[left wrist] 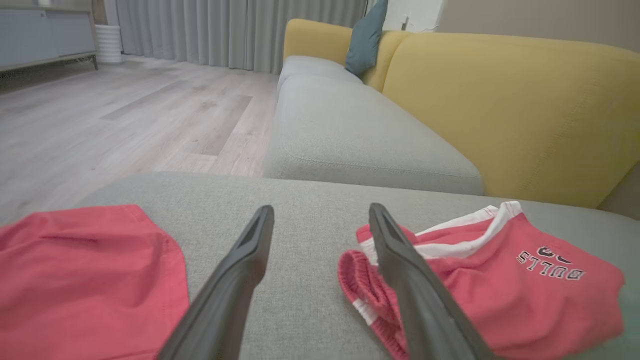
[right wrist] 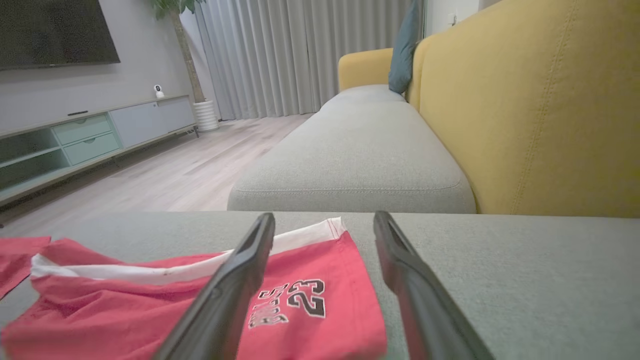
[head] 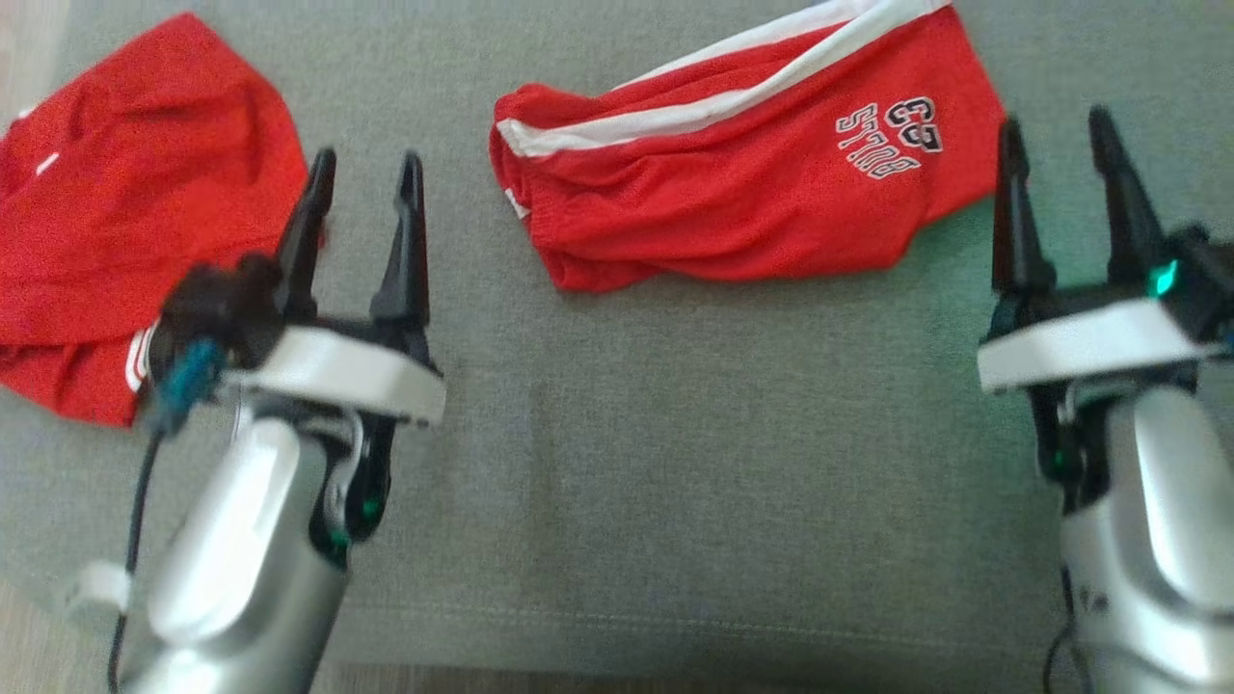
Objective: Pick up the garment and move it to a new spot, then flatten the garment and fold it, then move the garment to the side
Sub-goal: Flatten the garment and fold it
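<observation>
Shorts (head: 742, 193), red with white side stripes and a BULLS 23 print, are seen lying on the grey seat cushion (head: 675, 434), ahead of and between the two grippers. Long axis is laid across the head view, left to right, tilted slightly up toward the right; waistband end faces left, printed leg end faces right. Right gripper (head: 1054, 120) is held just beside the printed hem, fingers spread apart, nothing between them. Left gripper (head: 369, 159) is also spread wide and empty, placed in the gap between the shorts and a second red garment (head: 135, 193) at far left (which one is the task's own cannot be fixed; the shorts are taken as it). Right arm is judged nearer to the shorts. If each arm takes one end, a reach forward and inward is called for. The cushion is flat woven fabric, bare in front of the grippers. Behind it another grey seat and a yellow backrest (left wrist: 500, 110) with a teal pillow (left wrist: 367, 37) are noted, plus wood floor (left wrist: 125, 115), grey curtains (right wrist: 300, 50) and a low cabinet (right wrist: 75, 140).
</observation>
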Controlling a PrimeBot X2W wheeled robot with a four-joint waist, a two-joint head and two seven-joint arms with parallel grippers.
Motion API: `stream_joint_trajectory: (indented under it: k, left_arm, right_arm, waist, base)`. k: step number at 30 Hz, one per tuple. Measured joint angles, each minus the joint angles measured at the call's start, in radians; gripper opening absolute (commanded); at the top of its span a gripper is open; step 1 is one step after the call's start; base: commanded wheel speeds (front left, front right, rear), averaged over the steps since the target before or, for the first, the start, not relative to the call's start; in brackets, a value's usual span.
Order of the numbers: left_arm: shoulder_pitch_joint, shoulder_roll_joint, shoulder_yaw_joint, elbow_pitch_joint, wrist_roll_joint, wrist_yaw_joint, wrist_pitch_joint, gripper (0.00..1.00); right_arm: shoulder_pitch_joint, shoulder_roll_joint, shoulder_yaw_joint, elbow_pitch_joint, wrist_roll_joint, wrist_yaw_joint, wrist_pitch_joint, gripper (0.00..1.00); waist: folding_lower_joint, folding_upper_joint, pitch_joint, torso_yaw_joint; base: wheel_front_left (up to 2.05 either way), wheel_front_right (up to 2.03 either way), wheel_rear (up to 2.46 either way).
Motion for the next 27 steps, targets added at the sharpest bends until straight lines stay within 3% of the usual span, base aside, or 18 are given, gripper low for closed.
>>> stream_joint_trajectory:
  k: [8,13,27]
  left_arm:
    - [0.2,0.012,0.033,-0.099,0.081,0.016,-0.006,1.0]
    - [0.243,0.011,0.044,-0.113,0.106,0.016,-0.006,1.0]
    - [0.235,-0.015,0.067,-0.114,0.132,-0.012,-0.006,1.0]
  right_arm:
    - [0.237,0.041,-0.029,-0.198,-0.016,0.0,0.082,1.0]
    - [0.285,0.051,-0.031,-0.266,-0.016,0.0,0.122,1.0]
    - [0.275,0.056,-0.059,-0.247,-0.016,0.0,0.19,1.0]
  waist:
    - [0.0,0.0,-0.062,-0.027]
    - [0.0,0.0,-0.081,-0.039]
    - [0.0,0.0,-0.046,-0.035]
  base:
    - [0.0,0.0,0.0]
    - [0.0,0.0,0.0]
    - [0.0,0.0,0.0]
